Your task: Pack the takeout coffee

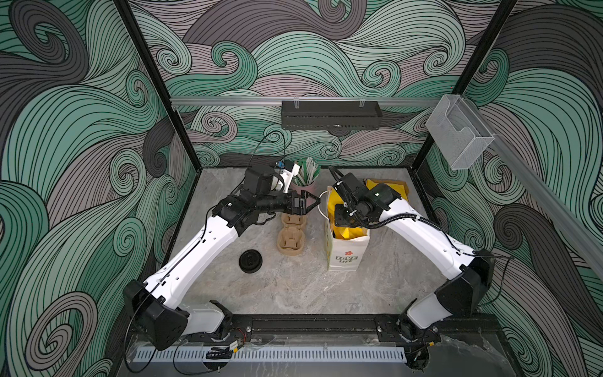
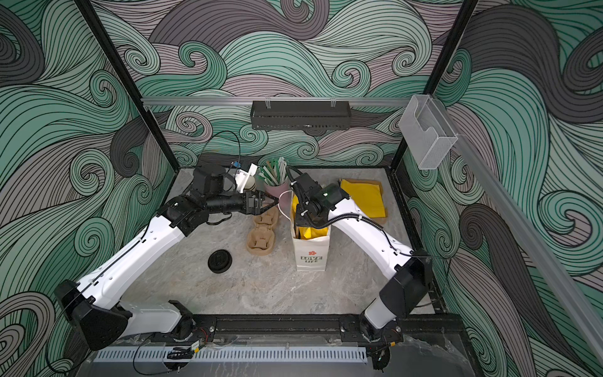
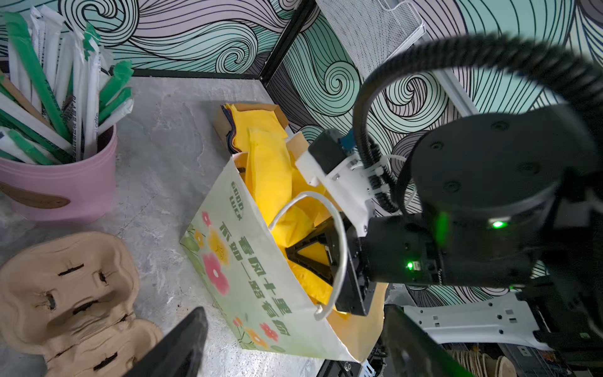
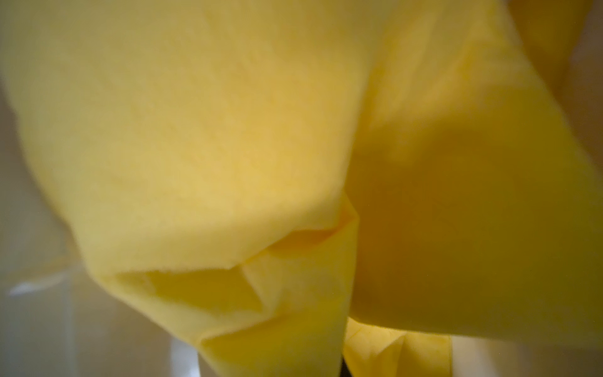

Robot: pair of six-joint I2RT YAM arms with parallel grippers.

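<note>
The left arm is stretched level toward the middle. The left hand (image 1: 315,205) is held wide open and empty just beside the paper bag (image 1: 347,258), above the farther half of the pulp carrier (image 1: 290,240). The right hand (image 3: 293,254) is sunk in the bag, closed, among yellow paper (image 1: 350,232) (anything beneath is hidden). One black lid (image 1: 250,261) is seen on the surface (image 1: 293,293), and one pink cup of straws (image 1: 305,187) behind. Any coffee cups in the bag cannot be made out.
</note>
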